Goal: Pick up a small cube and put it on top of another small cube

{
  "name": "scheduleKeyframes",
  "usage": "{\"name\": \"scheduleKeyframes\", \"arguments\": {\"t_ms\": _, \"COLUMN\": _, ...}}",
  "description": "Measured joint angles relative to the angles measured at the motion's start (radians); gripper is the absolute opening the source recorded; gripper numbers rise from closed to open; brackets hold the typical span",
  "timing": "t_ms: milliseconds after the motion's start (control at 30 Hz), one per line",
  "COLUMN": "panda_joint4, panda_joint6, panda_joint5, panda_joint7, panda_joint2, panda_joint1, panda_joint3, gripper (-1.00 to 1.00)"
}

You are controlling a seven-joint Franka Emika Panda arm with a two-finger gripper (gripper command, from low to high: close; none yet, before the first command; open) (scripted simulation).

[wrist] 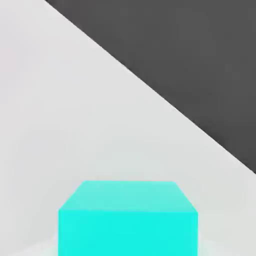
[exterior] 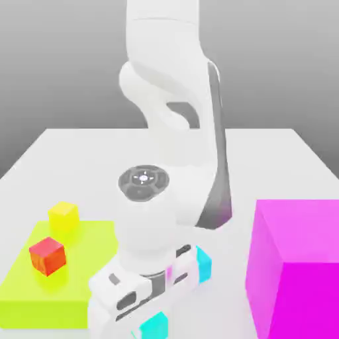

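- The claw (exterior: pixel 152 322) is closed in, pinching one small blue-green cube (exterior: pixel 153 327).
- That cube is under the robot's hand, at the exterior view's bottom. It is far from the back edge of the tabletop (exterior: pixel 245 159).
- The other blue-green cube (exterior: pixel 203 265) peeks out past the hand, nearer that back edge, between the green block (exterior: pixel 44 314) and the big pink cube (exterior: pixel 304 298).
- I think the job now is to lift. Squeeze snugly and go straight up, nice and slow.
- Keep the cube flat, so it doesn't tip or slip out.
- Go up higher than the other cube before going sideways, or it might get bumped.
- Then stop right over it, line up the sides, come down softly, and let go only when the two touch.
- Leave the red cube (exterior: pixel 48 256) and yellow cube (exterior: pixel 64 217) alone on top of the green block, and stay away from the pink one.
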Motion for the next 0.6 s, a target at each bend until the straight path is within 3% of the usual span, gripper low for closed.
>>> {"name": "scheduleKeyframes", "arguments": {"t_ms": 233, "panda_joint4": -0.051, "panda_joint6": -0.168, "panda_joint5": -0.073, "panda_joint7": 0.218, "panda_joint2": -0.224, "panda_joint1": -0.038, "panda_joint3": -0.134, "gripper": -1.0}}
{"name": "scheduleKeyframes", "arguments": {"t_ms": 467, "panda_joint4": -0.1, "panda_joint6": -0.323, "panda_joint5": -0.128, "panda_joint7": 0.507, "panda_joint2": -0.433, "panda_joint1": -0.224, "panda_joint3": -0.228, "gripper": -1.0}}
{"name": "scheduleKeyframes", "arguments": {"t_ms": 600, "panda_joint4": -0.127, "panda_joint6": -0.249, "panda_joint5": -0.083, "panda_joint7": 0.521, "panda_joint2": -0.38, "panda_joint1": -0.23, "panda_joint3": -0.239, "gripper": -1.0}}
